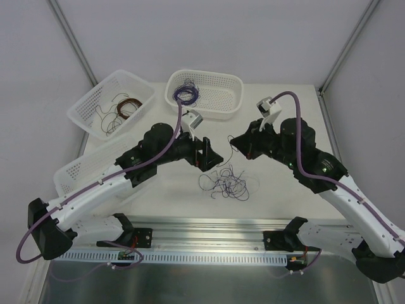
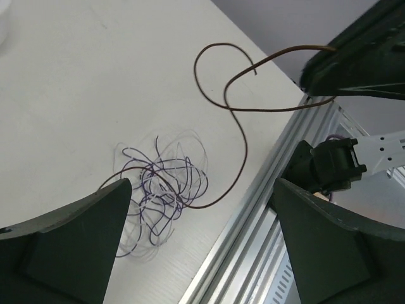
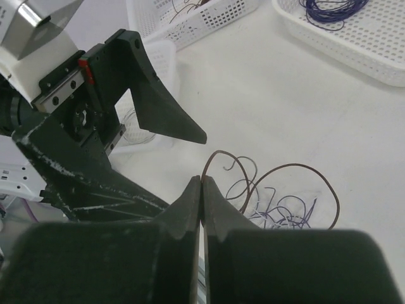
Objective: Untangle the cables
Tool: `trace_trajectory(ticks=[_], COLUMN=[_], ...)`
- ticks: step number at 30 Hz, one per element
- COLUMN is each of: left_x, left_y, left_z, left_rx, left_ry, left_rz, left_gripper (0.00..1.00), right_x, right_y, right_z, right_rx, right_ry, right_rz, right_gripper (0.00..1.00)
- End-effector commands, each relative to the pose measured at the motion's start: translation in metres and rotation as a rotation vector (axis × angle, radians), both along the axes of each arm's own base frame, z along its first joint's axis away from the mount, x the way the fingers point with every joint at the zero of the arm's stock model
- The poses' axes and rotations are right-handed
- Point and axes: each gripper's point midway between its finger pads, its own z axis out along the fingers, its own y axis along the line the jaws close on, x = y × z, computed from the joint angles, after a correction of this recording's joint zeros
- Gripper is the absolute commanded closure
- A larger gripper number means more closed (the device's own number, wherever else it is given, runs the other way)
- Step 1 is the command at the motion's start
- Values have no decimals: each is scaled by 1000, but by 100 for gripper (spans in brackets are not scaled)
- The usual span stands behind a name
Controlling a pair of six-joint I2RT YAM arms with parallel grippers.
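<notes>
left gripper [image 2: 202, 183]: jaws spread wide, holding nothing, hovering over the tangle
right gripper [image 3: 201, 180]: fingers pressed together, pinching one end of the brown cable
brown cable [image 2: 245, 149]: loops from the right gripper toward the left gripper, free above the tangle
tangle [image 1: 228, 182]: loose purple and whitish loops on the table [image 1: 278, 126], between the arms, near the rail [image 1: 215, 221]

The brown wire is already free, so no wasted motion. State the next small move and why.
Probably close the open left gripper on the hanging brown wire, to take it over. The right gripper is shut on one end of the brown wire, which hangs free above the purple clump; moving it would likely leave the clump in place.
</notes>
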Motion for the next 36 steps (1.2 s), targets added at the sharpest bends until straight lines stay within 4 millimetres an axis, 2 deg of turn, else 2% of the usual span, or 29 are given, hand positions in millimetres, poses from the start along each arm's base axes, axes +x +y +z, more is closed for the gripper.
trace_trajectory(ticks=[1, 7, 10, 14, 17, 18, 21, 22, 24, 29, 34, 35, 36], left_x=[-10, -8, -9, -13, -14, -15, -14, -12, -11, 0, 20, 30, 36], left_y=[-16, -30, -40, -51, -55, -55, -52, -51, -46, -33, -19, -12, -9], left_z=[30, 24, 19, 11, 3, 2, 1, 1, 4, 9, 7, 14, 18], left_rx=[-83, -77, -77, -70, -62, -63, -62, -61, -62, -33, -18, -25, -26], left_ry=[-183, -213, -208, -193, -172, -169, -164, -164, -173, -172, -116, -117, -118], left_rz=[-109, -134, -157, -191, -195, -196, -173, -161, -136, -54, 0, 23, 35], left_gripper=[4, 5, 9, 18, 30, 43, 73, 90, 100, 100, 100, 100, 100], right_x=[-4, -7, -6, -7, -7, -7, -6, -4, -4, -3, -4, -4, -7], right_y=[15, 24, 25, 23, 20, 19, 15, 12, 7, -9, -31, -35, -41], right_z=[19, 26, 27, 28, 28, 29, 27, 24, 18, 2, -16, -20, -23], right_rx=[100, 150, 159, 165, 164, 164, 148, 139, 120, 57, -25, -42, -54], right_ry=[-5, 12, 13, 13, 6, 1, -7, -7, -6, -7, -4, -5, -1], right_rz=[44, 77, 77, 70, 57, 55, 40, 22, 4, -51, -117, -128, -136], right_gripper=[99, 99, 99, 99, 99, 99, 99, 99, 99, 91, 68, 59, 55])
